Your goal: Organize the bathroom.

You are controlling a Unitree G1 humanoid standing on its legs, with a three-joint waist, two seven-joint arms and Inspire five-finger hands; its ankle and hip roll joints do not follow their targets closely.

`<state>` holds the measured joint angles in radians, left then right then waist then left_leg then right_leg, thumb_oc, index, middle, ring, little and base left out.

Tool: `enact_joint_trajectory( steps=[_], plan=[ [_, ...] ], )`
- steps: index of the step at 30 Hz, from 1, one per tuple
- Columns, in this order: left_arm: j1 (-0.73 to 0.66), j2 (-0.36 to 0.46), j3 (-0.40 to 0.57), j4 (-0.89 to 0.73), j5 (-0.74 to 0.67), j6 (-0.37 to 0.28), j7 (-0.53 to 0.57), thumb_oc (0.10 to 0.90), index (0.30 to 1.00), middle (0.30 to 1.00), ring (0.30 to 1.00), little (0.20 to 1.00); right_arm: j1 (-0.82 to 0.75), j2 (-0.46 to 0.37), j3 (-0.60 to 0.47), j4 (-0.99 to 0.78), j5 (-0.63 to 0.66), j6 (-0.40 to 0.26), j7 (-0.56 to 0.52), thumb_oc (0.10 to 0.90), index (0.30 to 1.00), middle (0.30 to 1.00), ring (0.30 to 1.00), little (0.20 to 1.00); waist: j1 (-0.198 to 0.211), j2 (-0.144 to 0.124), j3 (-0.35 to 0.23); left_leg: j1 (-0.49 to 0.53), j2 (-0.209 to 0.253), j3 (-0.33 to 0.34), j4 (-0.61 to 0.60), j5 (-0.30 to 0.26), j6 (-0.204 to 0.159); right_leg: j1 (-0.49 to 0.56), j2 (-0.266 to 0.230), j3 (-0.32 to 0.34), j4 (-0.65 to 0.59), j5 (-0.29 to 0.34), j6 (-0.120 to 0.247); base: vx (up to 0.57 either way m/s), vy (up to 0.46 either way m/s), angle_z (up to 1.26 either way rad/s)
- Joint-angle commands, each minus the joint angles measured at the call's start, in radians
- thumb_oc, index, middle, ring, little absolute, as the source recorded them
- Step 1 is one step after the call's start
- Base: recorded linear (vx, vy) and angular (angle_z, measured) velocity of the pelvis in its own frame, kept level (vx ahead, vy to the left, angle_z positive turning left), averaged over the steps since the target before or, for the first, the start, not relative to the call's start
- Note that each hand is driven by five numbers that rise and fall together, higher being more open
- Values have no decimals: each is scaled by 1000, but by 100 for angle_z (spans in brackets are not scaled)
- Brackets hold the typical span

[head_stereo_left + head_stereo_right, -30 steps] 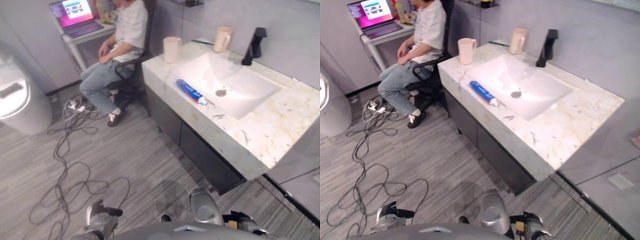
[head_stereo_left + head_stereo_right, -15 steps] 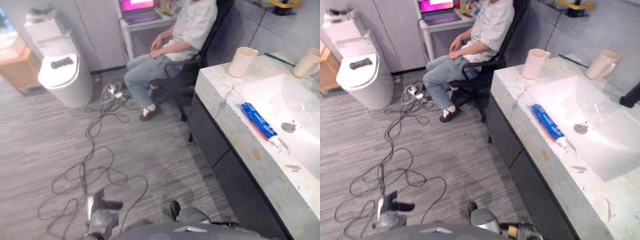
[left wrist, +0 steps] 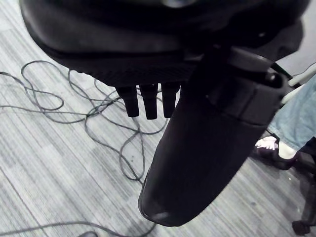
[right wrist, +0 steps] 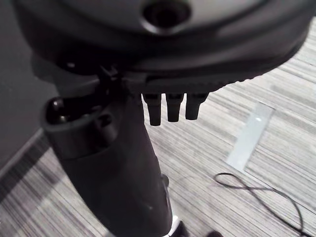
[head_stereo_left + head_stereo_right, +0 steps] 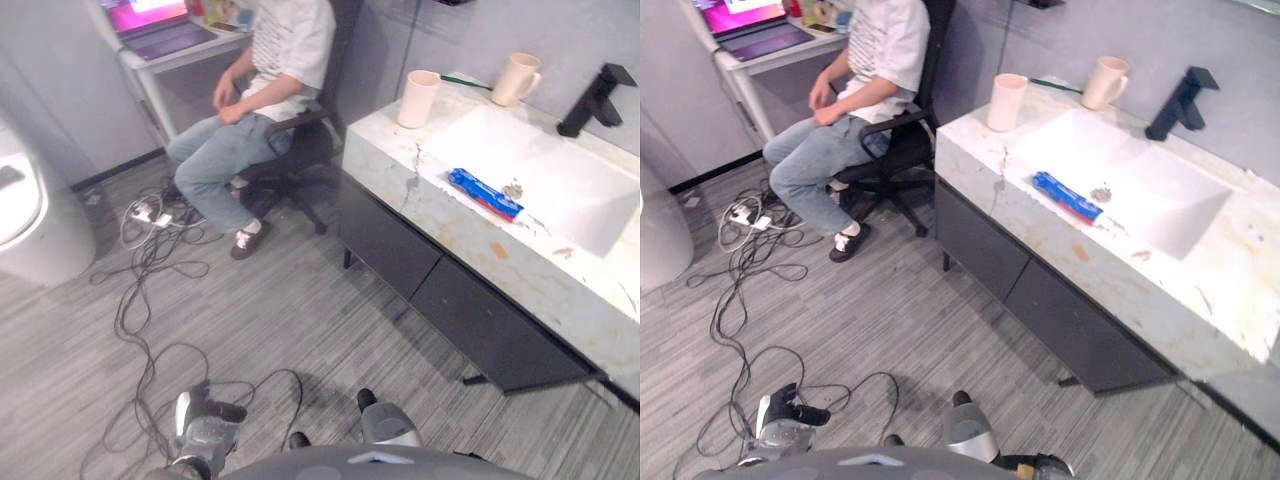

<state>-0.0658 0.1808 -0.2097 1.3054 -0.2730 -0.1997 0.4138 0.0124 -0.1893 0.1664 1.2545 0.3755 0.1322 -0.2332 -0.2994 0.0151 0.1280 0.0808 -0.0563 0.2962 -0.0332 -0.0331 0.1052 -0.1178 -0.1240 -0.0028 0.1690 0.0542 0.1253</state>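
Toothpaste tube (image 5: 484, 193) lies on the marble counter (image 5: 440, 205) at the sink basin's (image 5: 560, 180) front edge, two cups (image 5: 416, 98) behind. Left hand (image 3: 148, 101) and right hand (image 4: 170, 108) hang empty, fingers straight. Robot stands well apart; should close in squarely before reaching.
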Motion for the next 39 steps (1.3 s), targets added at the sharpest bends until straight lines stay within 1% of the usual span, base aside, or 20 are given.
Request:
enact_joint_trajectory(
  steps=[1, 2, 3, 5, 8, 9, 10, 12, 13, 14, 15, 17, 19, 22, 26, 28, 29, 35, 38, 39],
  plan=[
    [-13, 62, 63, -7, -38, -75, 18, 800, 900, 900, 900, 900, -53, -59, 10, 21, -102, -50, 20, 800, 900, 900, 900, 900, 15, -8, 1, -4, 39, -91, 29, 5, -89, 0, 68, -78, 26, -52, 20, 195, 190, -110],
    [-9, 65, 68, -6, -42, -78, 17, 800, 900, 900, 900, 900, -56, -58, 18, 19, -108, -45, 21, 800, 900, 900, 900, 900, 23, -18, 2, 12, 24, -76, 9, 10, -95, 11, 84, -123, -20, -31, 16, 283, 242, -119],
    [0, 65, 81, -6, -53, -81, 25, 800, 900, 900, 900, 900, -63, -53, 31, 17, -114, -36, 19, 800, 900, 900, 900, 900, 40, -32, 3, 31, 5, -51, -21, 23, -111, 12, 110, -209, -89, 7, 13, 251, 199, -97],
    [12, 62, 96, -7, -50, -94, 39, 800, 900, 900, 900, 900, -67, -50, 41, 19, -128, -29, 12, 800, 900, 900, 900, 900, 54, -36, 7, 51, 4, -25, -39, 28, -122, -5, 120, -275, -110, 28, 6, 224, 166, -60],
    [3, 66, 88, -20, 9, -100, 29, 800, 900, 900, 900, 900, -46, -51, 22, 25, -59, -34, -1, 800, 900, 900, 900, 900, 33, -35, 5, 55, 11, -77, -35, 28, -116, -21, 153, -196, -86, 21, -19, 197, 123, -37],
    [-4, 61, 76, -37, 27, -95, 21, 800, 900, 900, 900, 900, -42, -58, 7, 29, -33, -28, -17, 800, 900, 900, 900, 900, 26, -43, -1, 35, 31, -115, 41, 23, -139, 5, 149, -153, -71, 15, -34, 216, 141, 64],
    [-6, 59, 73, -39, 38, -98, 21, 800, 900, 900, 900, 900, -42, -59, 6, 30, -26, -26, -18, 800, 900, 900, 900, 900, 25, -46, -1, 26, 35, -121, 64, 20, -146, 14, 147, -145, -74, 18, -36, 184, 120, 121],
    [-7, 48, 66, -48, 71, -109, 32, 800, 900, 900, 900, 900, -52, -63, 10, 36, 10, -23, -19, 800, 900, 900, 900, 900, 41, -86, -1, -75, 106, -154, 336, 111, -187, 69, 125, -123, -85, 33, -64, 130, 34, 98],
    [-7, 48, 66, -48, 68, -109, 33, 800, 900, 900, 900, 900, -53, -63, 10, 36, 10, -24, -18, 800, 900, 900, 900, 900, 42, -88, 0, -86, 109, -157, 356, 113, -188, 72, 126, -122, -86, 34, -66, 140, -37, -8],
    [-8, 40, 72, -53, 68, -105, 53, 800, 900, 900, 900, 900, -61, -61, 15, 37, 27, -36, -19, 800, 900, 900, 900, 900, 66, -125, 10, -182, 131, -159, 541, 90, -155, 120, 117, -99, -100, 27, -88, 79, -45, -51],
    [-9, 40, 73, -53, 78, -104, 55, 800, 900, 900, 900, 900, -63, -59, 16, 38, 33, -39, -19, 800, 900, 900, 900, 900, 67, -130, 8, -192, 129, -158, 548, 90, -151, 120, 114, -97, -103, 28, -90, 117, -43, -44],
    [-9, 38, 77, -46, 85, -98, 76, 800, 900, 900, 900, 900, -70, -56, 15, 38, 42, -53, -11, 800, 900, 900, 900, 900, 85, -150, 10, -242, 124, -167, 620, 22, -107, 149, 106, -86, -106, 19, -100, 130, 54, -55],
    [-5, 43, 74, -47, 67, -93, 101, 800, 900, 900, 900, 900, -75, -58, 7, 36, 38, -58, -3, 800, 900, 900, 900, 900, 95, -156, 4, -229, 100, -175, 578, -26, -81, 159, 106, -69, -101, 9, -95, 211, 201, -71],
    [-7, 53, 53, -48, 26, -54, 129, 800, 900, 900, 900, 900, -64, -62, 0, 32, 10, -60, 8, 800, 900, 900, 900, 900, 86, -127, -17, -120, 81, -228, 399, -47, -84, 134, 117, -33, -71, -13, -73, 197, 265, -81],
    [-21, 56, 35, -23, 17, -49, 119, 800, 900, 900, 900, 900, -39, -78, -5, 49, 7, -89, 23, 800, 900, 900, 900, 900, 76, -73, -29, -24, 113, -280, 242, -55, -123, 96, 102, 8, -34, -54, -49, 149, 341, -81],
    [-26, 51, 28, -21, 25, -50, 117, 800, 900, 900, 900, 900, -33, -78, -5, 56, 15, -108, 22, 800, 900, 900, 900, 900, 67, -57, -28, 2, 118, -249, 191, -55, -124, 90, 91, 11, -30, -57, -37, 22, 298, -121],
    [-35, 43, 11, -14, 39, -53, 110, 800, 900, 900, 900, 900, -35, -76, -8, 56, 25, -116, 16, 800, 900, 900, 900, 900, 54, -41, -29, 28, 117, -216, 128, -45, -126, 73, 64, 7, -34, -44, -13, 7, 383, -76],
    [-30, 39, -48, -7, 67, -38, 84, 800, 900, 900, 900, 900, -38, -78, -28, 59, 1, -163, 31, 800, 900, 900, 900, 900, 10, -11, -22, 46, 59, -96, 97, -85, -109, -16, -30, 25, -51, 31, 59, 12, 267, -42],
    [-23, 46, -52, -11, 50, -16, 95, 800, 900, 900, 900, 900, -35, -76, -30, 45, -38, -181, 37, 800, 900, 900, 900, 900, 9, -6, -17, 44, 53, -11, 99, -94, -105, -38, -57, -25, -64, 50, 74, -74, 184, -93],
    [-16, 54, -48, -14, 39, -12, 97, 800, 900, 900, 900, 900, -38, -76, -26, 35, -66, -174, 39, 800, 900, 900, 900, 900, 26, -1, -9, 50, 61, 61, 100, -97, -106, -51, -64, -125, -41, 37, 72, -140, 159, -113]
  ],
)
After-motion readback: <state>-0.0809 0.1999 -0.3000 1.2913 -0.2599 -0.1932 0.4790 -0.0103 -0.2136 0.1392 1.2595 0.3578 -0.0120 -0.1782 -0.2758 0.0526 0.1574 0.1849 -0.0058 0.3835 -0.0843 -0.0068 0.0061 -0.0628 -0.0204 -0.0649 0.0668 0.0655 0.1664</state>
